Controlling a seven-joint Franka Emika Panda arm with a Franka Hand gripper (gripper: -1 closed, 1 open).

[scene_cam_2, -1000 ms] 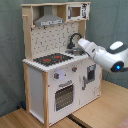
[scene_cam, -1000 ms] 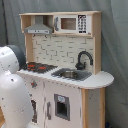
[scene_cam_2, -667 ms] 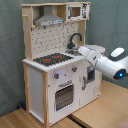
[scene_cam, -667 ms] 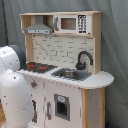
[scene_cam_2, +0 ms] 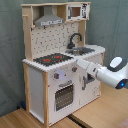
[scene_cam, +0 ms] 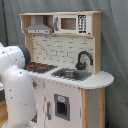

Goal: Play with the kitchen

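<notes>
Second exterior view first: the kitchen (scene_cam_2: 55,65) stands on a wooden floor (scene_cam_2: 30,120) against a grey-green curtain (scene_cam_2: 10,50), its front turned toward the second exterior view's right; the white arm (scene_cam_2: 107,75) comes in from that side, stretched low across the cabinet front, and its gripper (scene_cam_2: 82,65) sits just beside the panel under the counter edge, near the knobs (scene_cam_2: 60,75); whether it is clenched or let go I cannot tell, the end of it is hidden against the white front. The oven door (scene_cam_2: 64,96) below looks closed, its dark window showing nothing I can make out.

From the first exterior view the arm's big white body (scene_cam: 15,85) fills the left foreground and covers part of the cabinet; the metal sink (scene_cam: 71,74) is sunk in the counter with the black faucet (scene_cam: 83,59) curving over it; something small and dull may lie in the basin, too blurred to name. The black-and-red stove top (scene_cam: 39,66) sits beside the sink; the grey hood (scene_cam: 38,28) and toy microwave (scene_cam: 72,23) sit up top, above the pegboard back (scene_cam: 60,50).
</notes>
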